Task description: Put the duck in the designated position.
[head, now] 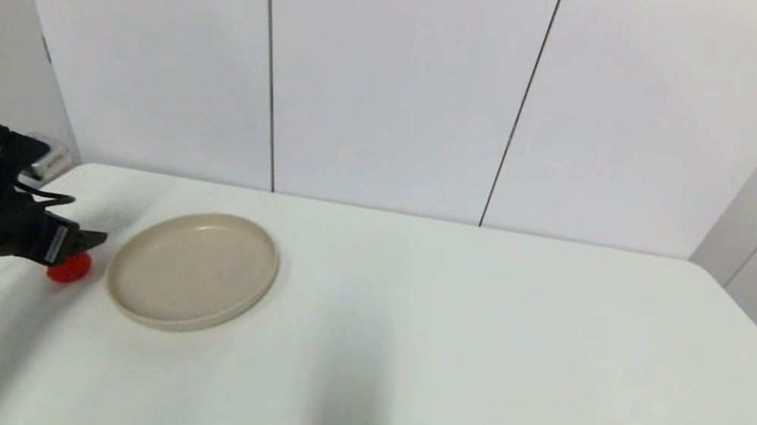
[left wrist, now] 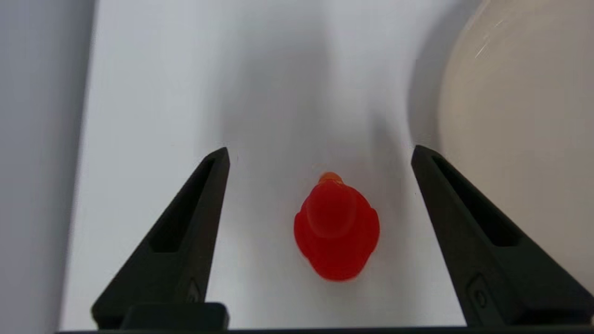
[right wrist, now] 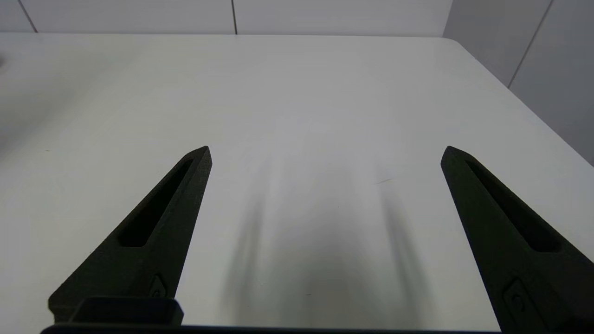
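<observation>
- Left gripper (head: 82,247) sits at the left edge of the head frame, low over the table (head: 448,347), fingers spread wide.
- In the left wrist frame the duck (left wrist: 337,229) stands on the table between the two fingers (left wrist: 185,236), slightly right of centre, touching neither. Nothing is pinched.
- In the head frame the duck (head: 69,266) shows as a red blob just under the fingertips, just left of the plate (head: 194,268) and apart from its rim.
- Plate fills the upper right of the left wrist frame (left wrist: 524,116); the duck is on bare table, not on it.
- Right gripper (right wrist: 325,153) is out of the head frame. Its own camera shows the fingers spread over bare table, holding nothing. I read it as parked.
- Progress: I see no marker for the target spot, so I can't confirm placement from here.
- My judgement: either the duck has yet to be gripped and carried, or it is already set down and only the retreat is left. I can't tell which.
- If gripping: centre the fingers on the body first, since it's small and round and could squirt out sideways.
</observation>
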You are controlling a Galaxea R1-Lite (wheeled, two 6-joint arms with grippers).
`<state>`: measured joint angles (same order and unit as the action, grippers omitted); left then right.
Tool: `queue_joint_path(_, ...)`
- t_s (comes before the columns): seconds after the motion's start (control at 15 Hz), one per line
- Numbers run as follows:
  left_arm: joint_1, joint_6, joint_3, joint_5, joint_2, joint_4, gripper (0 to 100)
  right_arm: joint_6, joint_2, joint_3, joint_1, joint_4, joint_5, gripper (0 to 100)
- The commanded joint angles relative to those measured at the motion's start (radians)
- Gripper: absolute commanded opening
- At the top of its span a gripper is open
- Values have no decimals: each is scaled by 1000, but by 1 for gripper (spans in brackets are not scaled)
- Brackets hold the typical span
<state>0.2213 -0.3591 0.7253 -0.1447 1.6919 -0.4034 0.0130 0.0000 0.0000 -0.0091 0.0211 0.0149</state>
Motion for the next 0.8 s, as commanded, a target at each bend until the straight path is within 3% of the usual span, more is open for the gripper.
queue_joint_path(0.07,1,-4,103,7,-222,152,100,1,0,9,0,0,0,100)
queue_joint_path(0.53,-34,3,141,7,-471,179,100,1,0,9,0,0,0,100)
queue_joint_path(0.8,-169,95,80,7,-643,402,100,1,0,9,0,0,0,100)
